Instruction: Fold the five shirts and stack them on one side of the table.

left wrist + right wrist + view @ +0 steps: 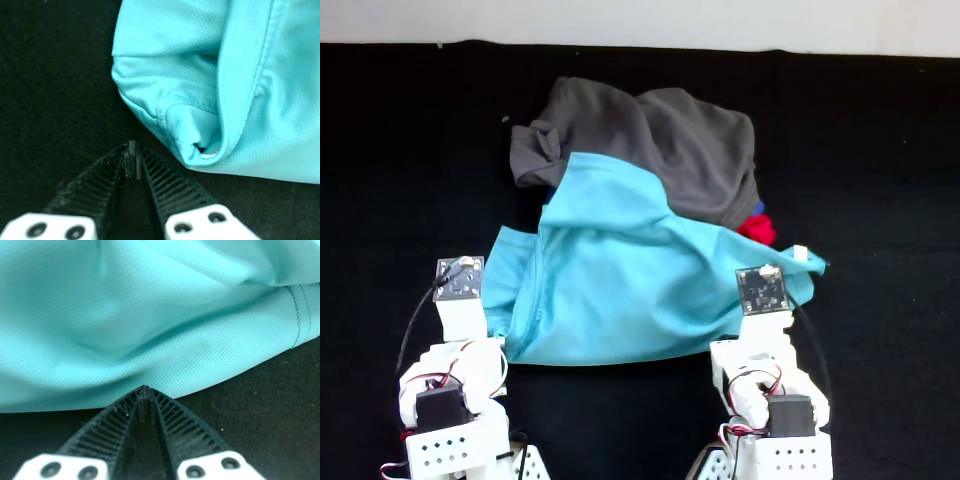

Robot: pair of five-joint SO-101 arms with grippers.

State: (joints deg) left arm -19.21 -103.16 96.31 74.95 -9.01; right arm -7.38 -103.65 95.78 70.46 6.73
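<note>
Left gripper (132, 150) and right gripper (144, 390), tips together, empty, beside near edge of turquoise shirt (620, 280).

Turquoise shirt (620, 290), grey shirt (660, 140)

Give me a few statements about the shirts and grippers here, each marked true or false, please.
1. The teal shirt lies nearest the arms. True.
2. The left gripper grips the teal shirt. False: it is shut on nothing, over bare table beside the shirt.
3. The grey shirt lies beyond the teal shirt. True.
4. The shirts are folded in a neat stack. False: they lie crumpled and overlapping.
5. The right gripper is wide open. False: it is shut, at the teal shirt's edge.
6. Some red cloth peeks out beside the grey shirt. True.
</note>
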